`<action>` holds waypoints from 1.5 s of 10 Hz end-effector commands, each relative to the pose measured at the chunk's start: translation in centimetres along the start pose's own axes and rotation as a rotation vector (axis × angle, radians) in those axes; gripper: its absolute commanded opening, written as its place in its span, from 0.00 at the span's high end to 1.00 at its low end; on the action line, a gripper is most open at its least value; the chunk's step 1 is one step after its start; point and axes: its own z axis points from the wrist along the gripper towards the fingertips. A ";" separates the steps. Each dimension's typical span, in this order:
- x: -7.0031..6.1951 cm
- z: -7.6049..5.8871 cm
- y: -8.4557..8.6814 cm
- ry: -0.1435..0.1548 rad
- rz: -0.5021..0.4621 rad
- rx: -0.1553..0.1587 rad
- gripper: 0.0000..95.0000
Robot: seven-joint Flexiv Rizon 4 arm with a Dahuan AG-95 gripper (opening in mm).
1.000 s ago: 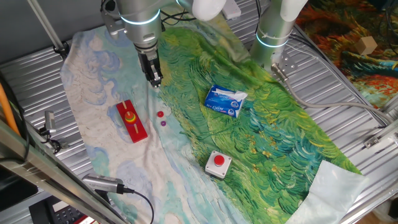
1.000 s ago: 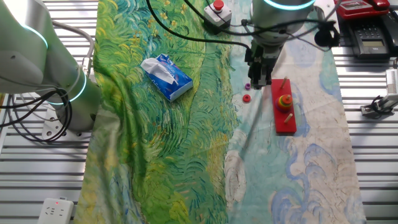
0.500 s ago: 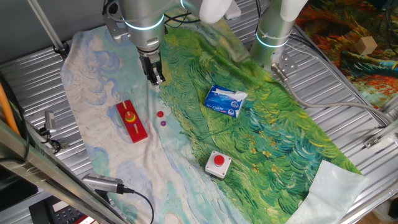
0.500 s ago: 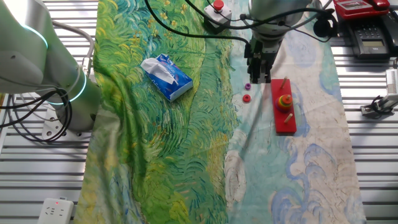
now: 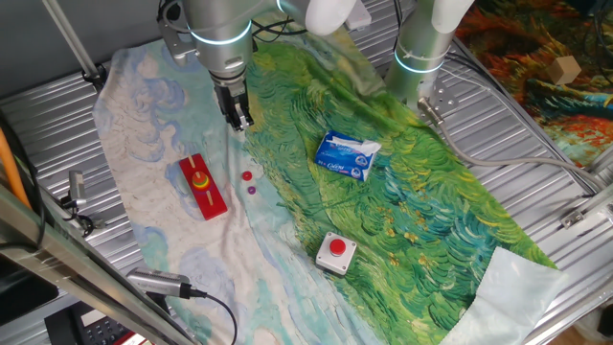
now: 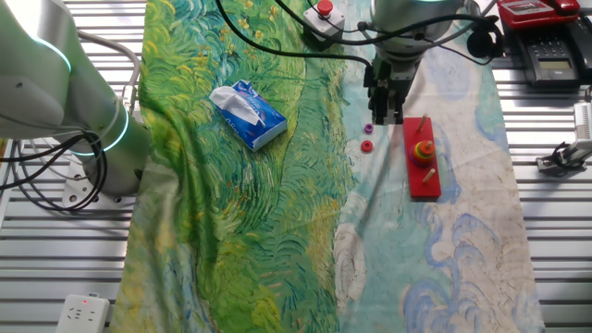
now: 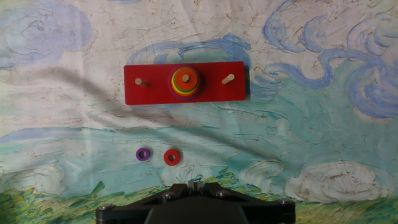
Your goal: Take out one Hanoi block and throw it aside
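The Hanoi block, a tiny orange-red disc (image 7: 171,157), lies loose on the cloth in front of the red base (image 7: 149,93). It also shows in one fixed view (image 5: 247,176) and in the other fixed view (image 6: 366,146). A tiny purple disc (image 7: 143,154) lies beside it. A stack of coloured discs (image 7: 185,82) sits on the base's middle peg. My gripper (image 7: 194,184) hangs above the cloth, back from the two loose discs, with its fingers together and nothing between them. It shows in both fixed views (image 5: 239,123) (image 6: 385,120).
A blue-white tissue pack (image 5: 347,155) lies on the green part of the cloth. A red push button in a white box (image 5: 336,251) sits nearer the cloth's edge. A second arm's base (image 5: 421,57) stands at the back. Metal table slats surround the cloth.
My gripper has stayed at the same height above the cloth over the last second. The two loose discs and the base have not moved.
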 end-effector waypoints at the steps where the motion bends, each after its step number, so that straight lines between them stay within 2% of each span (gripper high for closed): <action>1: 0.0 0.0 0.0 0.001 0.000 -0.001 1.00; 7: 0.0 0.0 0.0 0.001 0.004 -0.001 1.00; 8: 0.0 0.0 0.0 0.000 0.057 -0.002 1.00; 9: 0.0 0.0 0.0 0.000 0.028 -0.002 1.00; 15: 0.1 0.0 0.0 0.000 0.001 -0.002 1.00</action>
